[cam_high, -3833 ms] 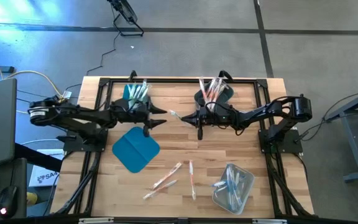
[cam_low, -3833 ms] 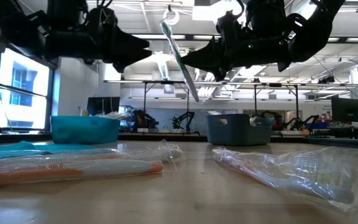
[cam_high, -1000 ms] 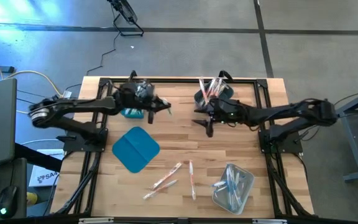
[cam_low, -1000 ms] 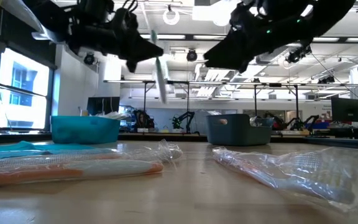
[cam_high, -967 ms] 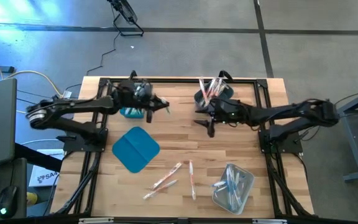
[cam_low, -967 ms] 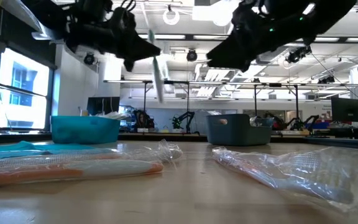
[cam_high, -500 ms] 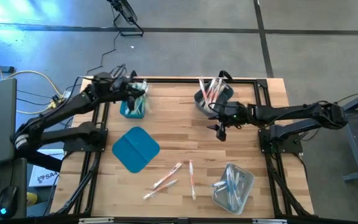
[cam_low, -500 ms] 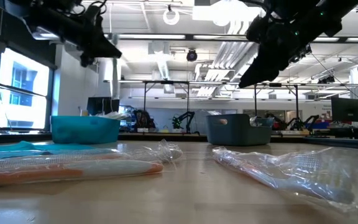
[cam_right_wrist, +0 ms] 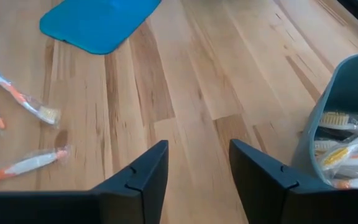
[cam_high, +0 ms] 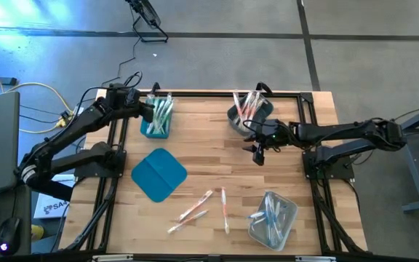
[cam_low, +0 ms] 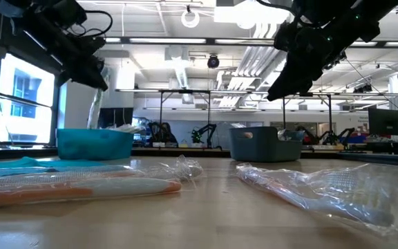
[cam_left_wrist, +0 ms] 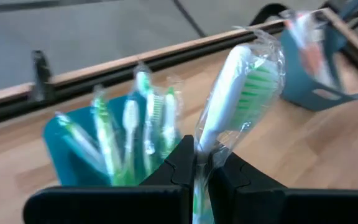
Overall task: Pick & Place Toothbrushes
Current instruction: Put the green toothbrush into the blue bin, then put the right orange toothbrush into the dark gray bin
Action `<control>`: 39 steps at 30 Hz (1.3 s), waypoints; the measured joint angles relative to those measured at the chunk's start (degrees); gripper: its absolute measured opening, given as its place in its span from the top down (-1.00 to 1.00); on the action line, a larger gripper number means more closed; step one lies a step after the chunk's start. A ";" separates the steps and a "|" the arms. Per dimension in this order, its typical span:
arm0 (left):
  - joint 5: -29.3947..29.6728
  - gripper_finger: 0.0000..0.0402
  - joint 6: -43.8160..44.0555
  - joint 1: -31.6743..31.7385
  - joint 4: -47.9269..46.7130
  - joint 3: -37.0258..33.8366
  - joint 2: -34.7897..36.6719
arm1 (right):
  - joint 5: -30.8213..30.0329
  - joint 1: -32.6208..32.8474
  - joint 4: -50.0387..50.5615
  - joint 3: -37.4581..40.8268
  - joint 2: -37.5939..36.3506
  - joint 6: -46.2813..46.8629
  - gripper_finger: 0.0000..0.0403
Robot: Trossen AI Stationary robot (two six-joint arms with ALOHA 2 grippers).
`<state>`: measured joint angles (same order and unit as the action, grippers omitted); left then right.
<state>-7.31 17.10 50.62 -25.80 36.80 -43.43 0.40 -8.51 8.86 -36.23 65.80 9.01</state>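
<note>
Since half a second ago, our left gripper [cam_high: 151,109] has carried its wrapped green toothbrush [cam_left_wrist: 241,93] from beside the teal bin [cam_high: 155,127] to right over it, while our right gripper [cam_high: 259,154] has barely shifted.

We count three bins and one flat teal lid [cam_high: 158,175]. From left to right: the teal bin sits at about ten o'clock on the table [cam_high: 209,164], the grey bin [cam_high: 249,116] at one o'clock, and the clear bin [cam_high: 271,218] at five o'clock. The lid lies at eight o'clock. Three loose toothbrushes [cam_high: 206,207] lie at six o'clock, between the lid and the clear bin.

The teal bin holds several upright green-and-white brushes, the grey bin pink-orange ones, the clear bin blue ones; we cannot count any of these bunches exactly. Each brush is a thin pale stick in a clear wrapper.

Our left fingers [cam_left_wrist: 179,168] are pinched nearly together on the green brush's handle, bristles up. Our right fingers [cam_right_wrist: 142,174] stand well apart with nothing between them, hanging over bare wood just beside the grey bin.
</note>
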 joint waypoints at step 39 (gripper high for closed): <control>5.19 0.03 -8.25 0.01 23.33 0.00 -12.50 | -0.16 0.00 -0.28 -0.02 0.00 1.91 0.28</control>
<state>-2.12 8.84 50.63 -2.47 36.80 -55.94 0.24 -8.51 8.59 -36.25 65.80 10.92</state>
